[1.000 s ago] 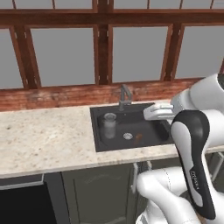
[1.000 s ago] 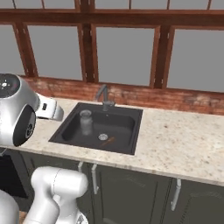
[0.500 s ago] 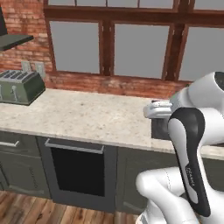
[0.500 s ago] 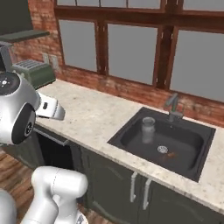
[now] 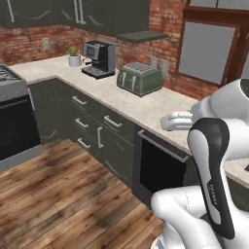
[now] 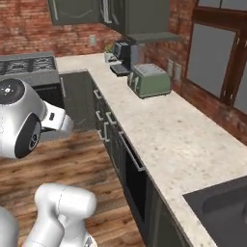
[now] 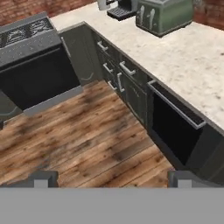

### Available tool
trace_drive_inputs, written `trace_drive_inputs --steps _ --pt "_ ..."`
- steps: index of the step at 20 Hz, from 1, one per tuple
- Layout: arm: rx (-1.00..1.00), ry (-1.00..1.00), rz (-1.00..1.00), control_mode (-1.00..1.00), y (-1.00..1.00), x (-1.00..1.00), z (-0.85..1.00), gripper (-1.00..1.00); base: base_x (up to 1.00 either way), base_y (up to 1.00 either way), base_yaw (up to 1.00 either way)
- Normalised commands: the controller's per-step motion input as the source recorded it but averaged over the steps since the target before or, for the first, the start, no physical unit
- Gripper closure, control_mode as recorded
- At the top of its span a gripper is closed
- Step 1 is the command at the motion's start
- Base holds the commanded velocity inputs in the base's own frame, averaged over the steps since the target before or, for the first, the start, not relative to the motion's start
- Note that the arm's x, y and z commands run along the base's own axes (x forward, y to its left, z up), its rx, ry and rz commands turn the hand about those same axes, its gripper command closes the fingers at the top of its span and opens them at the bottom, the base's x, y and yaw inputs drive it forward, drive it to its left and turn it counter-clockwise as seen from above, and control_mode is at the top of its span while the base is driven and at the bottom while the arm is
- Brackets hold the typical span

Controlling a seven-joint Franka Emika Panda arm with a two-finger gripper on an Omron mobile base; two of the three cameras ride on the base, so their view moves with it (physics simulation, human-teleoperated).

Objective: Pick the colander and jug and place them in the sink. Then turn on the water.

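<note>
Your two-finger gripper (image 7: 111, 177) hangs wide apart and empty over wooden floor (image 7: 87, 140), dark rectangular sink (image 6: 224, 205) far right, green toaster (image 6: 149, 79) far along the speckled counter (image 6: 164, 130).

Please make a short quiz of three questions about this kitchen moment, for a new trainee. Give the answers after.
1. True or false: the green toaster stands on the speckled countertop, in front of the brick wall.
2. Which appliance stands beyond the toaster, nearer the corner of the counter?
A. a microwave
B. a black coffee machine
C. a blender
3. Fill in: in the right base view, the dark corner at the lower right is part of the ____.

Key
1. True.
2. B. A small potted plant stands next to it.
3. Sink. Only a corner of the basin shows there, so what lies in it cannot be told.
</note>
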Motion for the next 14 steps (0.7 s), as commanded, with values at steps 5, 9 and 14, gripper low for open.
trace_drive_inputs --steps 5,9,14 --pt "0.00 0.00 0.00 1.00 0.00 0.00 0.00 -1.00 0.00 -0.11 1.00" --pt "0.00 0.00 0.00 1.00 0.00 0.00 0.00 -1.00 -0.01 -0.21 1.00" --pt "0.00 0.00 0.00 1.00 0.00 0.00 0.00 -1.00 0.00 -0.28 0.92"
